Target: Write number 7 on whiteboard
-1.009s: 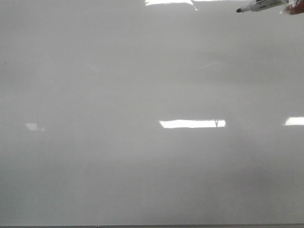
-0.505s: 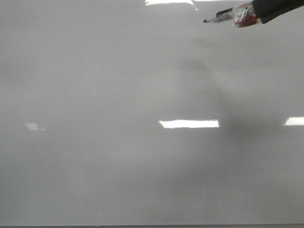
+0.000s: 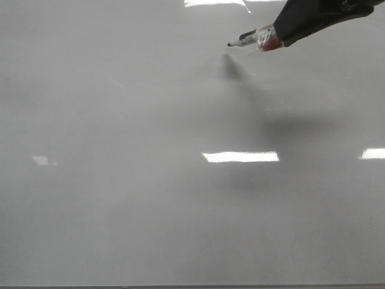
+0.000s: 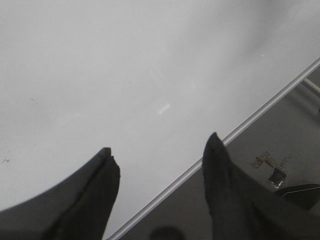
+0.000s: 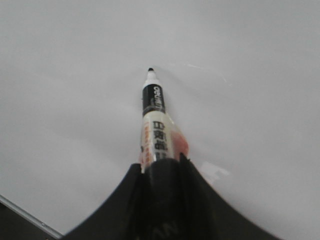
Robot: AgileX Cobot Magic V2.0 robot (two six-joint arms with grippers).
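Right gripper (image 3: 274,37) near the far right corner of the whiteboard (image 3: 150,198), fingers pinching a marker (image 5: 156,130), black tip just above the bare glossy surface. Left gripper (image 4: 160,155) by the board's metal edge, fingers spread, nothing between.

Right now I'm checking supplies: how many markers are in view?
1: the marker is clamped in the right hand, tip forward over the whiteboard. The left hand is open, holding none.

A dark grey floor (image 4: 240,200) lies beyond the board's edge. Small pale scraps of debris (image 4: 270,167) sit on it. Lighting is bright and overhead.
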